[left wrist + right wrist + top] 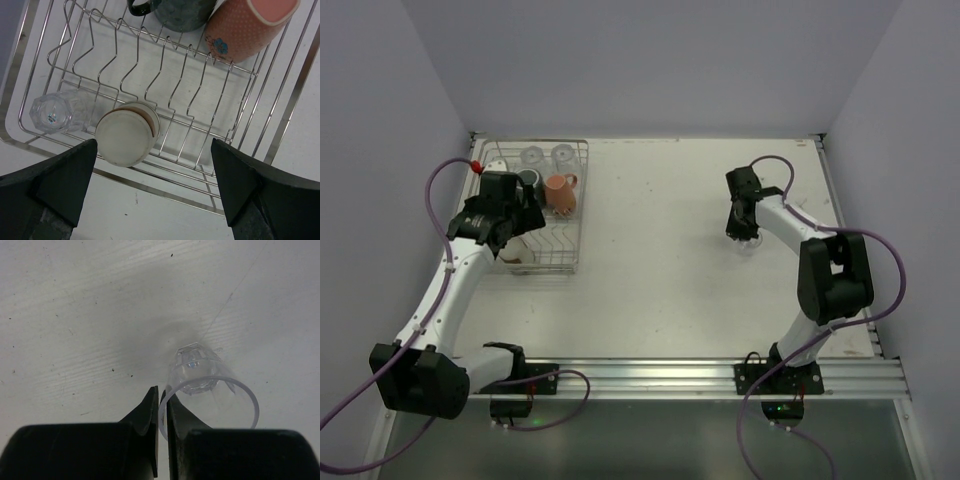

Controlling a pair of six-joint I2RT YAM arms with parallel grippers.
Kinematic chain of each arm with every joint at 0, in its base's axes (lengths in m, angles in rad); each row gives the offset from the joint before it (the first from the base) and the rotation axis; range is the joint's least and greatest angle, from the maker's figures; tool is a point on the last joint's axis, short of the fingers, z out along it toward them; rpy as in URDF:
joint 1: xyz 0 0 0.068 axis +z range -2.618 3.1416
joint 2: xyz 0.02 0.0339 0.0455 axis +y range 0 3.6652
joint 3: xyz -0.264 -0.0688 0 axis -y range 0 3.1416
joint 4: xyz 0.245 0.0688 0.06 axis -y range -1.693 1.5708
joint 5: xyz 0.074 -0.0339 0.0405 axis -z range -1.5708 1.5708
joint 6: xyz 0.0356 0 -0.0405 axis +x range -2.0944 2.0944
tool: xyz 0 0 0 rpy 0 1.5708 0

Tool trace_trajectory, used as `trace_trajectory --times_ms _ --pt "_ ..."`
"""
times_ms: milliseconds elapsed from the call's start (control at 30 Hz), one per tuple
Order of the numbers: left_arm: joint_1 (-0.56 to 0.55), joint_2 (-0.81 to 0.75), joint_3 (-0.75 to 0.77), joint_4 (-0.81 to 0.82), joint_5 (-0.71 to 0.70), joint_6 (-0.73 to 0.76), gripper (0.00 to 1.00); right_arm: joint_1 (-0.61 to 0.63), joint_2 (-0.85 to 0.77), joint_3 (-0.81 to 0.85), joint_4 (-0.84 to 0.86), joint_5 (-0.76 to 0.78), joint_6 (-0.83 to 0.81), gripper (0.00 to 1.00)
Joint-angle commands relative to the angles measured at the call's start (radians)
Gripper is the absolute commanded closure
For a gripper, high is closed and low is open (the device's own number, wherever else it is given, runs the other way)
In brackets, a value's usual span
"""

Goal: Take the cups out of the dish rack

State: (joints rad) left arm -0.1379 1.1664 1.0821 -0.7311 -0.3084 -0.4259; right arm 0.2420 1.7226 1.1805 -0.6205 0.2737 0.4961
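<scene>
Right claw (160, 392) fills the near end of its wrist cam, fingers squeezed almost together with the thin wall of a clear glass (200, 370) pinched between them, one finger inside the rim and one outside. Makes sense tbh, a rim pinch is about the only way a skinny two-finger claw gets hold of something that slick. The glass hangs rim-up over bare tabletop (75, 315), well off to the right of the dish rack (200, 110). My guess is it's going down there so unloaded stuff stays out of the rack's way. Can't tell if the base is actually touching.

Left claw (154, 145) is spread wide and holds nothing, hovering over the near end of the dish rack. Under the gap, closer to its left finger, sits a pale cup with a tan band (125, 135), and a second clear glass (50, 112) is just beside it, both down among the prongs. My read: the pale cup is the next pick. Dark green mug (180, 12) and salmon-pink mug (240, 30) sit further along the rack, and the overhead view shows two more glasses (532, 157) at its far end, so there's plenty left in there.
</scene>
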Motion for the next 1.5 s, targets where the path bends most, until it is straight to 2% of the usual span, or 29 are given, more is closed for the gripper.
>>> trace_trajectory --times_ms 0,100,167,200,233,333,433,467,533,700,867,1000,1167,1467 --pt "0.011 0.003 -0.002 -0.013 -0.052 -0.005 0.00 -0.001 0.006 0.004 -0.024 0.061 -0.034 1.00" --pt "0.012 0.009 0.004 -0.024 -0.061 -0.010 0.00 -0.001 0.000 -0.001 -0.019 0.061 -0.040 0.95" --pt "0.014 0.009 0.006 -0.033 -0.064 -0.011 0.00 -0.001 -0.012 -0.004 -0.016 0.062 -0.048 0.89" --pt "0.014 0.009 0.006 -0.037 -0.066 -0.011 0.00 -0.001 -0.018 -0.005 -0.016 0.062 -0.050 0.84" --pt "0.014 0.007 0.006 -0.040 -0.070 -0.010 0.00 -0.001 -0.026 -0.008 -0.015 0.061 -0.051 0.72" --pt "0.015 0.012 0.001 -0.048 -0.078 -0.010 0.00 0.000 -0.050 -0.005 -0.019 0.062 -0.057 0.61" --pt "0.017 0.012 -0.005 -0.060 -0.070 -0.014 0.00 0.000 -0.061 -0.002 -0.030 0.061 -0.057 0.55" --pt "0.018 0.012 -0.008 -0.060 -0.070 -0.016 0.00 0.002 -0.076 -0.010 -0.030 0.061 -0.054 0.49" --pt "0.018 0.012 -0.016 -0.065 -0.072 -0.016 0.00 0.006 -0.099 -0.021 -0.030 0.058 -0.053 0.43" --pt "0.027 0.027 -0.022 -0.102 -0.078 -0.014 0.00 0.060 -0.233 -0.041 -0.047 0.045 -0.044 0.20" --pt "0.047 0.039 -0.016 -0.126 -0.092 -0.001 0.00 0.176 -0.322 -0.019 -0.094 0.062 -0.034 0.15" --pt "0.076 0.053 -0.022 -0.133 -0.051 0.019 0.00 0.235 -0.403 -0.027 -0.094 0.009 -0.034 0.14" --pt "0.136 0.068 -0.033 -0.108 0.032 0.047 0.00 0.266 -0.500 -0.051 -0.082 -0.044 -0.060 0.13" --pt "0.138 0.121 -0.034 -0.070 0.141 0.067 0.00 0.273 -0.595 -0.084 -0.035 -0.125 -0.111 0.13"
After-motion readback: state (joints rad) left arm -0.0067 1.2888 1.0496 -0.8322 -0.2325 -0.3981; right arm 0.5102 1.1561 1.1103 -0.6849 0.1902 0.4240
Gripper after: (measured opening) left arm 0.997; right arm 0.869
